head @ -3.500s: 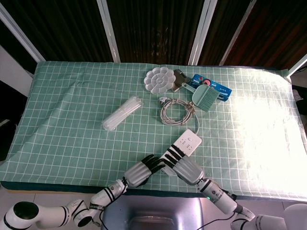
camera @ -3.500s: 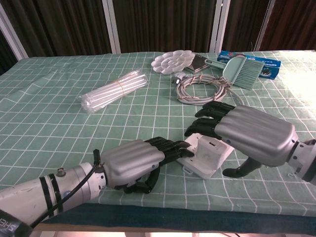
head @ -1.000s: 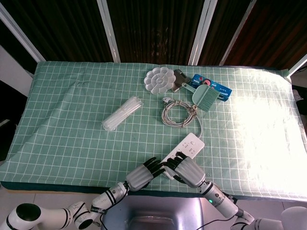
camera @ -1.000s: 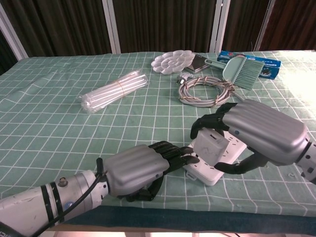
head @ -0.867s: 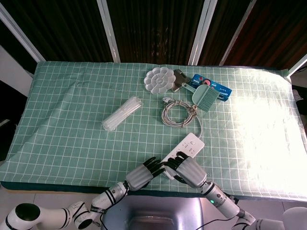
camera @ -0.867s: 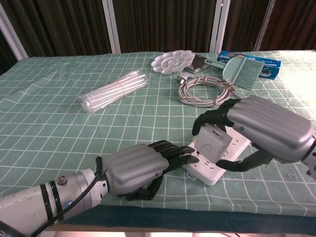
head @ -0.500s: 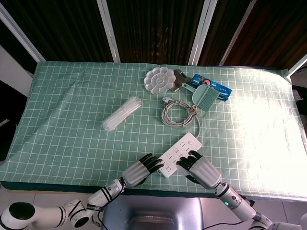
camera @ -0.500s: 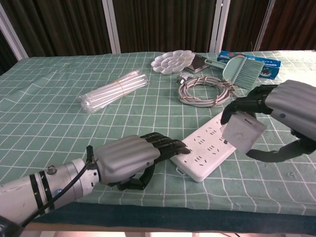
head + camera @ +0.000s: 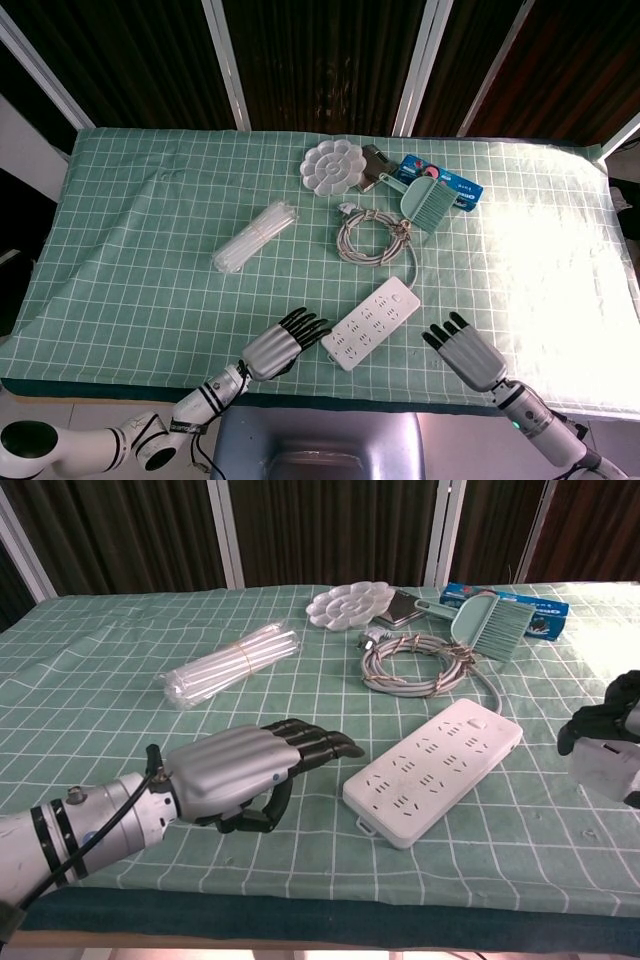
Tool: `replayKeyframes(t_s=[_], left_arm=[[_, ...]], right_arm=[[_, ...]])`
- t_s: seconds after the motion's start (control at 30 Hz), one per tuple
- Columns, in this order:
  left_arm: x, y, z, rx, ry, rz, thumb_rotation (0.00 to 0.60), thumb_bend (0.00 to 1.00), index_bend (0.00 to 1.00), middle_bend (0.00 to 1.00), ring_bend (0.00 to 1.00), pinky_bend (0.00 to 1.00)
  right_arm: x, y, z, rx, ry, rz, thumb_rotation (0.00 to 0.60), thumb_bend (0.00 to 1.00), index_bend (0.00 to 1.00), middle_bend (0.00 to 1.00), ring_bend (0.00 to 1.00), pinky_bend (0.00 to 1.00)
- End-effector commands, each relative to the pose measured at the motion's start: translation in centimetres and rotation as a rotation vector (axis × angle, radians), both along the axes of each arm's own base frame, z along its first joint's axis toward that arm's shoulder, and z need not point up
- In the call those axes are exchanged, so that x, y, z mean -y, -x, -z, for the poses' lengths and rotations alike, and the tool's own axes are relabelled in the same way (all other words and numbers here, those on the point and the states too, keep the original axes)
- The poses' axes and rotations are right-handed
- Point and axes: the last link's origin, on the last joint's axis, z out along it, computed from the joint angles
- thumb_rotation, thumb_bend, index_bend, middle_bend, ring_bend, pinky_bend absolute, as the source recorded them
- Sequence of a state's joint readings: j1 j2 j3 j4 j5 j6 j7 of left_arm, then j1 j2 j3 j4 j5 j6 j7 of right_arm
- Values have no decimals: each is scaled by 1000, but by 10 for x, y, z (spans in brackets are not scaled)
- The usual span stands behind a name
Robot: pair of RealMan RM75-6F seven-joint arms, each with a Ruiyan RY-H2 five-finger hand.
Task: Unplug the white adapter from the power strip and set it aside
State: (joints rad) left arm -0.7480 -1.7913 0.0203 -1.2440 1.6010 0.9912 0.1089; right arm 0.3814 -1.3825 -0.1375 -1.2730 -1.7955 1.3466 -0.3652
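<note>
Already free of the power strip (image 9: 435,770), the white adapter (image 9: 604,767) sits clamped in the right robot hand (image 9: 612,742) at the chest view's right edge, well apart from the strip. Its step is the set-down: lower it flat onto bare green surface (image 9: 150,260) before letting go. Just beside the strip's near end, the left robot hand (image 9: 245,770) hovers empty, fingers extended.

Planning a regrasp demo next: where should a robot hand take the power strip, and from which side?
Grip the power strip across its short width near the free near-left end, coming from above. It lies flat and diagonal on the tablecloth, long sides exposed, and its cable leaves the far end, so that end is likely more awkward.
</note>
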Motion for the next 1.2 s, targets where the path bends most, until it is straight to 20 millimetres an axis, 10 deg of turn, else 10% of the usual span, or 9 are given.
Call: replayKeyframes(t_s=[0.03,0.37,0.73,0.97,1.2], left_arm=[[-2,2,-3,5,-6,-7,600,922,0,36,0,23],[-9,7,-15,32,-34,-27,600,726,0,30,0,24],[-7,24,-64,76,-149,-18,600,624,0,0,0,35],[5,73,-137,86,-297,-123,600,589,0,0,0,38],[44,139,-189,73,-478,-343,600,567,0,0,0,46]], right_arm=[[4,12,1,-98,14,32,600,468,682,647,471,397],[3,18,-3,-189,-33,145,600,297,13,152,102,124],[-12,0,-44,19,39,194,600,205,0,14,5,83],[-33,6,-104,183,329,367,600,206,0,0,0,4],[-52,25,-123,357,479,441,600,199,0,0,0,0]])
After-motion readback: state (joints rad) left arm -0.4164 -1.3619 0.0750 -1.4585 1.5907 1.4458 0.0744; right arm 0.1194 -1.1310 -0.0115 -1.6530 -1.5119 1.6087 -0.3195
